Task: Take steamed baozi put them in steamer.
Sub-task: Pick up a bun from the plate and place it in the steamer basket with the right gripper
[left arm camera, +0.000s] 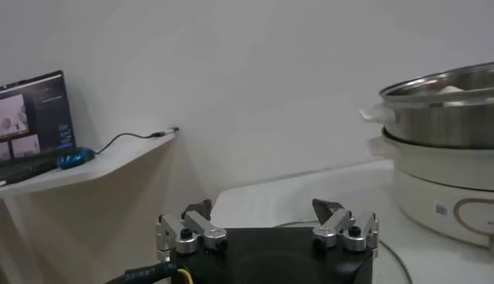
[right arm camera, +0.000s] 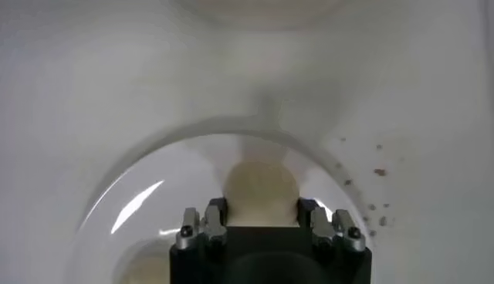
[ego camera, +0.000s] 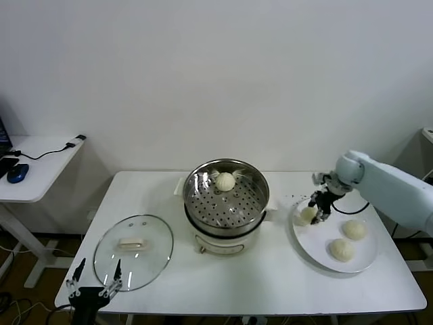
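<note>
The steamer (ego camera: 203, 220) stands mid-table with one baozi (ego camera: 225, 181) on its perforated tray. Two baozi lie on the white plate (ego camera: 365, 261) at the right. My right gripper (ego camera: 318, 206) holds a third baozi above the plate's left edge. In the right wrist view the gripper (right arm camera: 262, 212) has its fingers pressed on both sides of that baozi (right arm camera: 260, 189), which is lifted off the plate (right arm camera: 154, 185). My left gripper (ego camera: 95, 279) is open and empty, parked at the table's front left.
The glass lid with a white handle (ego camera: 133, 252) lies flat on the table left of the steamer, just beyond my left gripper (left arm camera: 262, 210). The steamer (left arm camera: 440, 116) shows in the left wrist view. A side desk (ego camera: 40, 169) with a mouse stands at the far left.
</note>
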Robot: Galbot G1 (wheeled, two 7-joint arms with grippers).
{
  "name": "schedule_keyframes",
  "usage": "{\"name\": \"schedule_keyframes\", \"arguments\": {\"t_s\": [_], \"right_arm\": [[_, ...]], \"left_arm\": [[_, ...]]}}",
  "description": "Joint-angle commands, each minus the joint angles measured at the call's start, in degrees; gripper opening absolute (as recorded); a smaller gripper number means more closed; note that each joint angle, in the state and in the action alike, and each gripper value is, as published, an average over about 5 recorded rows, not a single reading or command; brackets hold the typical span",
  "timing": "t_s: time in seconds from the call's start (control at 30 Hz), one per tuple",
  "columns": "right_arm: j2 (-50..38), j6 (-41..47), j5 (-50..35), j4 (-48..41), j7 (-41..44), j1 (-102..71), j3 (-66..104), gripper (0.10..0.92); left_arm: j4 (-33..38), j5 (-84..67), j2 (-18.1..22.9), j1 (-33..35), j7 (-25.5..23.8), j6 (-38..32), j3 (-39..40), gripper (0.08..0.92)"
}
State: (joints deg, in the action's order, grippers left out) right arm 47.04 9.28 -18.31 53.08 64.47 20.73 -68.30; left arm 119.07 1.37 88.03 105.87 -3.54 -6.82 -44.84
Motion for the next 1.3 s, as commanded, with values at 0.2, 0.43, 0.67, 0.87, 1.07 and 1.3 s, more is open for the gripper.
{"name": "schedule_keyframes", "arguments": {"t_s": [0.2, 0.43, 0.67, 0.87, 1.07, 1.3], "right_arm": [[14.44, 3.03, -35.92, 4.59, -3.6, 31.15, -25.43, 0.584], [26.71, 6.24, -40.03, 4.66, -7.42, 28.51, -23.78, 0.583], [34.12, 7.69, -39.96, 2.04, -9.67, 23.32, -24.46, 0.585], [37.26, 8.68, -39.47, 1.72, -11.44, 18.53, -26.09, 0.586], [38.45, 9.16, -38.31, 0.38, -12.59, 14.16, -26.88, 0.593], [38.59, 9.67, -38.18, -0.19, -13.21, 12.01, -28.53, 0.601]], "left_arm": [[0.34, 0.7, -0.09, 0.02, 0.98, 0.07, 4.16, 0.823], [1.78, 0.77, -0.61, 1.09, 0.6, 0.29, 4.91, 0.823], [2.32, 0.74, -0.9, 1.91, 0.48, 0.05, 4.59, 0.823], [1.89, 0.58, -0.96, 1.9, 0.51, -0.04, 4.25, 0.823], [1.64, 0.33, -1.01, 1.78, 0.55, 0.24, 3.68, 0.823], [1.06, 0.36, -0.91, 1.43, 0.53, 0.31, 3.77, 0.823]]}}
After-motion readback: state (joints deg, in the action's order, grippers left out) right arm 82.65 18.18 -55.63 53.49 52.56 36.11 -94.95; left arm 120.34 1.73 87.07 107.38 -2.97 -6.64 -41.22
